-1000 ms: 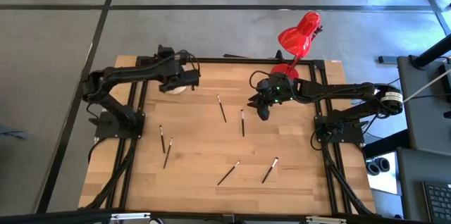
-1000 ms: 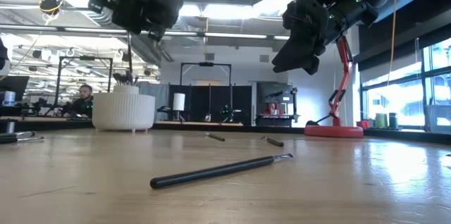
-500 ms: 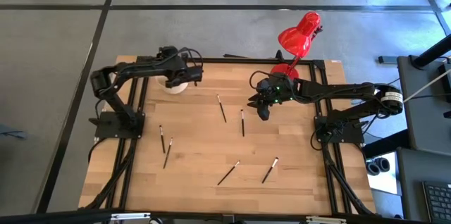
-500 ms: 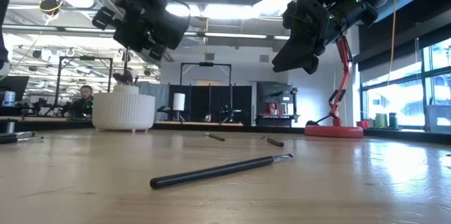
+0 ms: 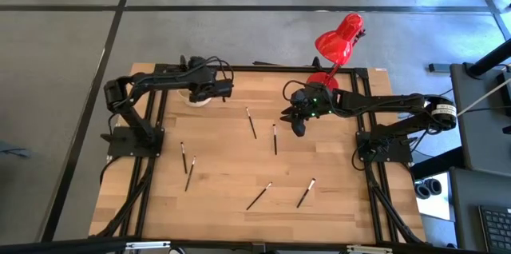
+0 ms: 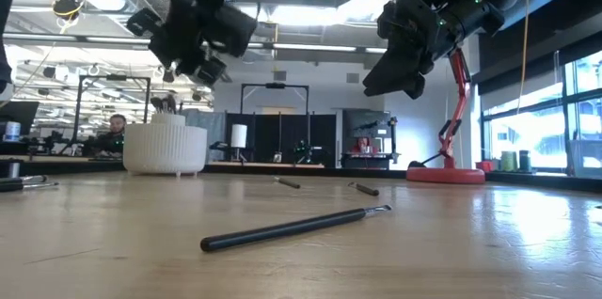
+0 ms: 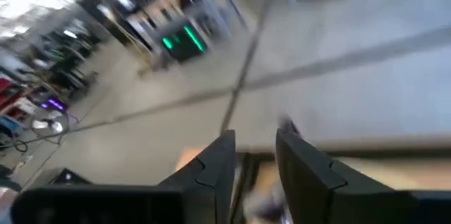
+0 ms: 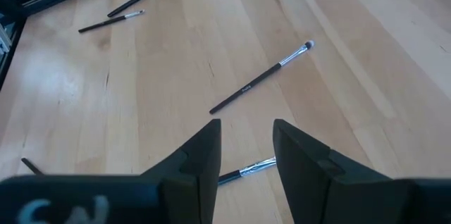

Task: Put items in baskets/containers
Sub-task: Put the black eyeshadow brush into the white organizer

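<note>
Right gripper (image 8: 245,155) fingers parted above the wooden table (image 8: 366,76); one brush (image 8: 262,77) lies ahead, two brushes (image 8: 124,10) farther off

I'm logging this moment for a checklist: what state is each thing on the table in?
Left claw: open, empty, raised beside the organiser.
Right claw: open, empty, hovering over a brush.
Organiser: upright, brushes standing in it.
Six loose brushes: lying flat on the table, apart from each other.
Red lamp: standing at the table's far edge.
</note>
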